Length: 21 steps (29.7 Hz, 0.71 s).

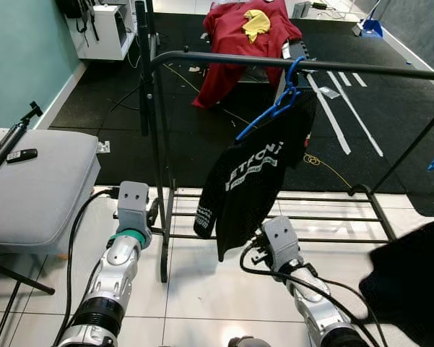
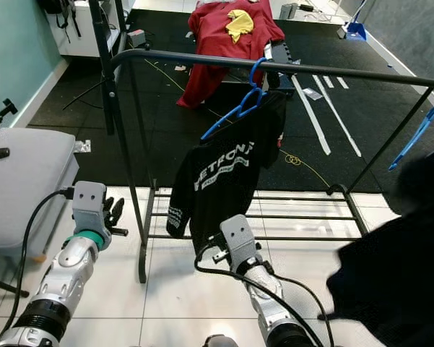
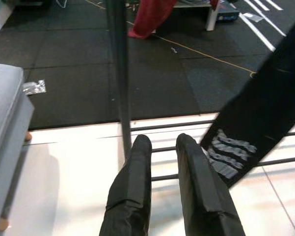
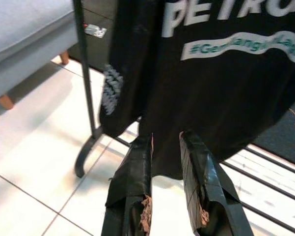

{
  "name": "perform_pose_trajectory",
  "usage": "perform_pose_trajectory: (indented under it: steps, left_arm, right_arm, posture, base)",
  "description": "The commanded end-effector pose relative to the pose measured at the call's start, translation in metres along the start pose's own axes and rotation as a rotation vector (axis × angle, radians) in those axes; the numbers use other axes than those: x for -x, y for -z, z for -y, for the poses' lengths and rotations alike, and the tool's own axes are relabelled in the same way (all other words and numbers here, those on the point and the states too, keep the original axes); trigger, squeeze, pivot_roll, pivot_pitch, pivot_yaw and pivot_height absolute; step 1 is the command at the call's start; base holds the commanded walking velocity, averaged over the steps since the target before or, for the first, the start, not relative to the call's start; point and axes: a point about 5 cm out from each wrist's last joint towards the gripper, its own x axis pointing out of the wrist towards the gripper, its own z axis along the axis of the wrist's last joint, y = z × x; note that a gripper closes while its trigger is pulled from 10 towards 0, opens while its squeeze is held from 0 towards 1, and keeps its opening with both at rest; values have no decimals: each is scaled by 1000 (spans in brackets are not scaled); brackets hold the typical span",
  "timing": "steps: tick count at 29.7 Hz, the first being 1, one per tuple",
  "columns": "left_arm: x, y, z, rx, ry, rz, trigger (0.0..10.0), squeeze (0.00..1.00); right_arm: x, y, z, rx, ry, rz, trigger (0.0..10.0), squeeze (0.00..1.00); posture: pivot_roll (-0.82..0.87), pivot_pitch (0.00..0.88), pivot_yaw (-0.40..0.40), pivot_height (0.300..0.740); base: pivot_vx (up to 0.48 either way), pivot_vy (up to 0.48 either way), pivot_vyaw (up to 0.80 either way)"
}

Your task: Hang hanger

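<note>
Hanger [image 1: 274,108] hung on the rail [image 1: 361,67] above our right pincer [image 4: 165,147], shirt [image 2: 224,173] on it. Both pincers, left [image 3: 159,145] too, were apart, empty. Job looked done.

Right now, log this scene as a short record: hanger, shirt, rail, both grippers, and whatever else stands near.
hanger: blue hanger, hooked over the rail, tilted down to the robot's left
shirt: black T-shirt with white lettering, hanging askew on the hanger
rail: black clothes rack, top bar running across the view
left gripper: low beside the rack's upright post, fingers slightly apart, holding nothing
right gripper: just below the shirt's hem, fingers apart, holding nothing
nearby: grey cushioned seat to the left; red garment beyond the rack
</note>
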Motion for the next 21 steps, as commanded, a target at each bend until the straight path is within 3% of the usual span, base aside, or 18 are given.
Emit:
perform_pose_trajectory:
  steps: [1,10,21]
  left_arm:
    - [2,4,4,-11,18,-18,10000,0]
    - [3,4,-8,-2,-26,-21,10000,0]
    - [4,5,-22,17,-85,-33,10000,0]
  right_arm:
    - [2,8,-2,-2,8,-47,10000,0]
    - [-6,5,7,-112,80,-64,10000,0]
    - [-12,-1,7,-119,78,-56,10000,0]
  posture:
    - [-67,0,4,740]
    - [-29,0,-7,740]
    - [-20,0,-15,740]
  base:
    - [0,0,0]
    - [0,0,0]
    - [0,0,0]
